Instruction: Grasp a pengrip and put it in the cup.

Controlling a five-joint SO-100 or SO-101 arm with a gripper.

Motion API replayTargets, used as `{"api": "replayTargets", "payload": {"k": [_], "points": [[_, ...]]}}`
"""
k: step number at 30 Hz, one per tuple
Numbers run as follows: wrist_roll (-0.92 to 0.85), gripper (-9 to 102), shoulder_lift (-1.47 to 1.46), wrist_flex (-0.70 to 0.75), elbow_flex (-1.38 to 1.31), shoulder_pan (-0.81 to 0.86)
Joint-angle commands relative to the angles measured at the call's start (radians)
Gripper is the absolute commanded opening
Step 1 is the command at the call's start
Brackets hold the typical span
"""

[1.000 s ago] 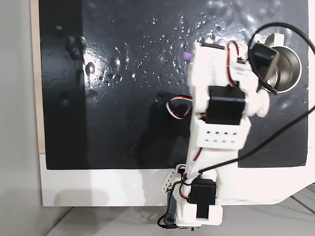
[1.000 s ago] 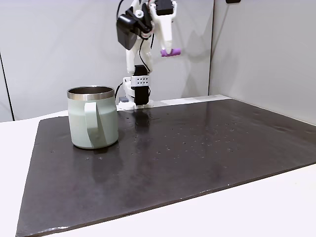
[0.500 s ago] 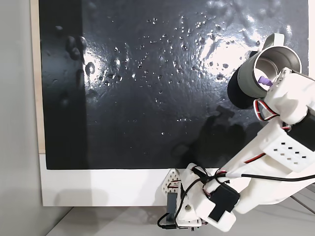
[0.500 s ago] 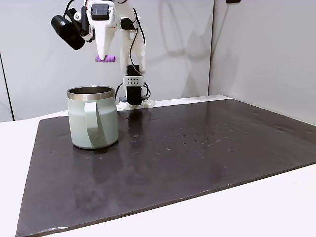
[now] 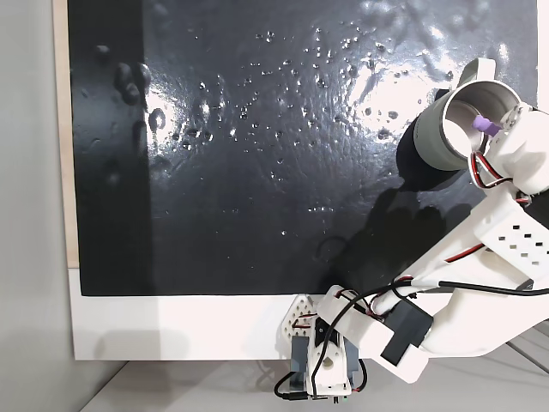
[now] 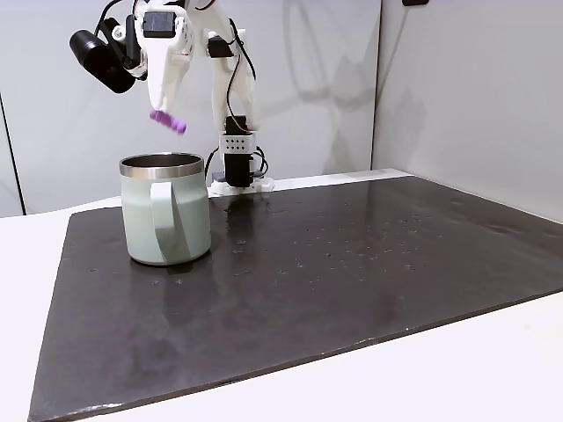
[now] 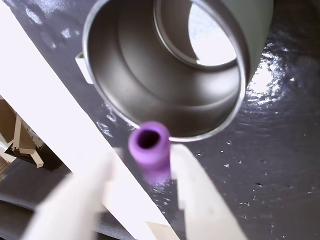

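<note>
The gripper (image 7: 142, 172) stands parted, and the purple pengrip (image 7: 150, 156) lies against its right finger (image 7: 197, 192) with a gap to the left one, so I cannot tell whether it is held. In a fixed view the pengrip (image 6: 167, 121) hangs tilted above the cup (image 6: 165, 211). The cup's steel interior (image 7: 165, 70) looks empty. The cup stands on a black mat (image 6: 352, 264).

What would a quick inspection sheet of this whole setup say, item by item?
Surface: glossy black mat on a white table, speckled with droplets.
Job's things: grey-green steel-lined mug upright; tiny purple ribbed tube tilted in the air above its rim.
Clutter: nothing seen.
Grippers: white claw, fingers either side of the tube; whether they still pinch it, cannot tell.
Cables: black and red wires along the arm.
Surroundings: plain grey walls.
</note>
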Motion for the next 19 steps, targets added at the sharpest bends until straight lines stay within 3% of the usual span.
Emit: {"api": "replayTargets", "payload": {"k": [1,19], "points": [[-0.009,42,0.000,0.005,-0.078,0.018],[-0.008,36,0.038,0.008,-0.071,0.012]]}}
